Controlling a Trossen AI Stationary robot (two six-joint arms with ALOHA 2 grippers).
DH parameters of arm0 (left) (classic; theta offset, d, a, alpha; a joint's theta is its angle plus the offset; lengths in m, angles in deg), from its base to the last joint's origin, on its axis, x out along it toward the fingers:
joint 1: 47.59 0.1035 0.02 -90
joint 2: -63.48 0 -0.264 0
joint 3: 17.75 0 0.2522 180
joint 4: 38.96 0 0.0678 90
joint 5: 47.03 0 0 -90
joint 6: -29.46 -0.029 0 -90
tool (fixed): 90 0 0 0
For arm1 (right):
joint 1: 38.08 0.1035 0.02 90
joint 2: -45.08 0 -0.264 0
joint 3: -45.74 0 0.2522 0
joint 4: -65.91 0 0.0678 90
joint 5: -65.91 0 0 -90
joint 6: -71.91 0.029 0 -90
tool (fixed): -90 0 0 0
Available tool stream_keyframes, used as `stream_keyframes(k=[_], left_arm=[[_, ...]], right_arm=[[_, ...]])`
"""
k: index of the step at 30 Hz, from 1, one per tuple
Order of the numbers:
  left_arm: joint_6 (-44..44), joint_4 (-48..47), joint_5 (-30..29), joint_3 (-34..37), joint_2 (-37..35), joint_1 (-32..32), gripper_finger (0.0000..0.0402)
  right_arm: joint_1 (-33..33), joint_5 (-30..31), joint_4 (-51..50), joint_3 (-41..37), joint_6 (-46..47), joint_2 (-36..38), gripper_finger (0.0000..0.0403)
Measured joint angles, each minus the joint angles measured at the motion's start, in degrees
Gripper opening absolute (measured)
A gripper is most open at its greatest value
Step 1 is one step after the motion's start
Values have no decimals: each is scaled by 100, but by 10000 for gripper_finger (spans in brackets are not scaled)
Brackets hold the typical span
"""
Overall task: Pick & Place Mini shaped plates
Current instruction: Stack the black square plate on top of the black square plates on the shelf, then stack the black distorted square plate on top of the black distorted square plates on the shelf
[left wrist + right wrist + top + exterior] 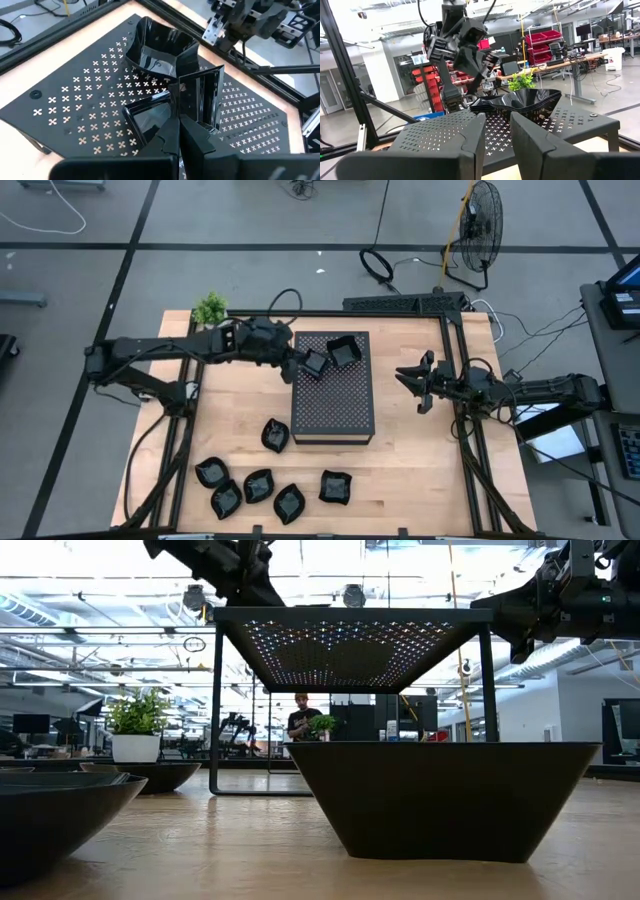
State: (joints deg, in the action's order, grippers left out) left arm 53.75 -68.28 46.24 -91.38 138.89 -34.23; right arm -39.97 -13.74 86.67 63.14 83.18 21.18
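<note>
- Your left gripper [303, 363] is over the far end of the black box with holes [333, 415], near its left edge.
- Its fingers [200, 142] are pinched tight on the rim of a small square plate [316, 363]. In the left wrist view the fingers come up from below, and one wall of the plate [202, 102] stands right between them.
- The held plate looks tilted. You cannot tell if it touches the box top or hangs just above it.
- A second small plate [344, 351] sits on the box top, just beside the held one, closer to the far right corner. No fingers touch it.
- Your right gripper [415, 387] waits to the right of the box, above the bench [420, 460], well apart from every plate. Its fingers [470, 142] stand a little apart, and nothing is between them.
- One plate [276, 435] lies on the bench right by the box's near left corner.
- Five more plates lie in a bunch [258, 486] near the front edge of the bench. One of them, a square plate [335, 487], sits off to the right of the others.
- A small green plant [210, 309] stands at the far left corner of the bench.
</note>
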Motion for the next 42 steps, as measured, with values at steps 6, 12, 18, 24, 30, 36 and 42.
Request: stream_keyframes(k=[6,12,18,24,30,36,42], left_arm=[[-17,-171,5,-3,38,11,3],[-30,-178,-91,-1,38,14,21],[-128,-164,-243,4,156,11,25],[-148,-38,-263,13,419,11,25],[3,129,-358,-5,523,11,26],[21,103,-359,2,503,11,26],[-189,14,-622,-91,221,5,27]], right_arm=[[1,2,-2,0,-10,-2,77],[1,2,-2,0,-15,-2,77],[0,4,-2,0,-15,-1,77],[-1,6,-4,0,-15,0,77],[0,4,-23,0,-15,-2,77],[1,4,-8,0,-15,-2,77],[0,4,-30,0,-2,-2,77]])
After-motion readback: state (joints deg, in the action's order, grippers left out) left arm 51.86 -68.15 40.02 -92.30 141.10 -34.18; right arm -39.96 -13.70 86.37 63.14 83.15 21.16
